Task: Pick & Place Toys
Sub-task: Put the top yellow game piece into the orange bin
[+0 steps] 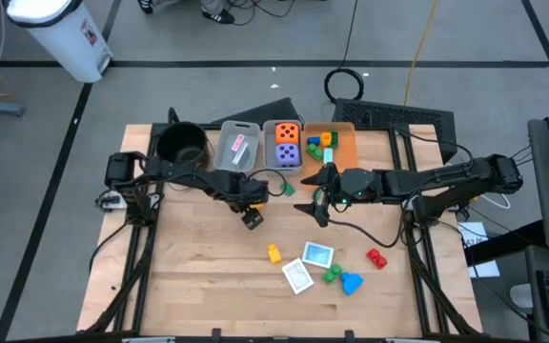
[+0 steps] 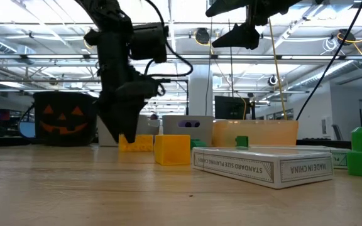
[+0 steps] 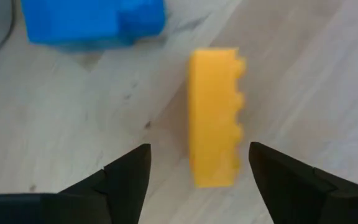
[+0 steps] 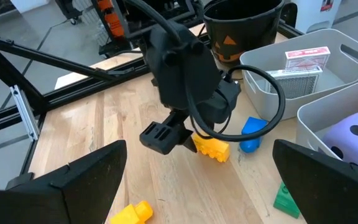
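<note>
A yellow studded block (image 3: 213, 118) lies on the wooden table, with a blue block (image 3: 92, 22) just beyond it. My left gripper (image 1: 252, 217) points down over the yellow block, open. One finger (image 3: 126, 180) stands on each long side of the block, with a gap between finger and block. The right wrist view shows the same yellow block (image 4: 211, 148) and blue block (image 4: 252, 134) under that gripper. My right gripper (image 1: 315, 205) hangs open, high above the table's middle, holding nothing. A green block (image 1: 287, 189) lies between the two arms.
Along the far edge stand a black pot (image 1: 181, 145), a grey bin (image 1: 238, 148) with a card box, a grey bin (image 1: 287, 143) with orange and purple dice, and an orange bin (image 1: 336, 143). Near the front lie a yellow block (image 1: 274, 253), two cards (image 1: 317, 255), and green, blue and red blocks (image 1: 376, 257).
</note>
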Controlling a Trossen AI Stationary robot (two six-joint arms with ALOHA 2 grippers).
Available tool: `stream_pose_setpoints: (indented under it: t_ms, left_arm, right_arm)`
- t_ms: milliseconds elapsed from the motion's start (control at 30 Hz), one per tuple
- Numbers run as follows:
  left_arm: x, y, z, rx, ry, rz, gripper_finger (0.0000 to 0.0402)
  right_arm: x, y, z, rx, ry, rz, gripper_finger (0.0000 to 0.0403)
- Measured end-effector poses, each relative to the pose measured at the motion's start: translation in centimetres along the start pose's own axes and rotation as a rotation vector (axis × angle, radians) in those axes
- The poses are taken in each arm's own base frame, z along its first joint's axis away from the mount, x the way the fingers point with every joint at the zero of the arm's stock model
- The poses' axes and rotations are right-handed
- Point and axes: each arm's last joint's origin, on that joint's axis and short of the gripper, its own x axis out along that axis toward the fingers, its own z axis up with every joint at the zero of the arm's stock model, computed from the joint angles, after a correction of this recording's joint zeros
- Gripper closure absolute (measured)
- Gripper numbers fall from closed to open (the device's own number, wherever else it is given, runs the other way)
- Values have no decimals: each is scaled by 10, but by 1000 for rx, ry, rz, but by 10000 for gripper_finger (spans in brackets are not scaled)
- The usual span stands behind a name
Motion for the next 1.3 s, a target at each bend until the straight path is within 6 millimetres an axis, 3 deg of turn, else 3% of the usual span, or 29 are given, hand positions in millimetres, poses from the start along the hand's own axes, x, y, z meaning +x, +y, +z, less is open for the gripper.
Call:
stream_pose_setpoints:
  t_ms: [600, 733, 967, 1033, 1167, 1300]
  left_arm:
    - [5, 1, 3, -27, -52, -13, 161]
    - [14, 0, 3, -26, -17, -22, 193]
    - [24, -1, 1, -65, 24, -4, 283]
    - [20, -1, 1, -63, 15, -12, 307]
    - [12, 2, 1, -39, 5, -35, 308]
    - [-15, 6, -1, -3, -13, -90, 308]
  right_arm:
    - [0, 0, 0, 0, 0, 0, 7]
    - [0, 0, 0, 0, 1, 0, 7]
    - [0, 0, 0, 9, 1, 0, 7]
    - [0, 0, 0, 11, 1, 0, 7]
    - [0, 0, 0, 11, 2, -1, 7]
    - [0, 0, 0, -3, 2, -1, 7]
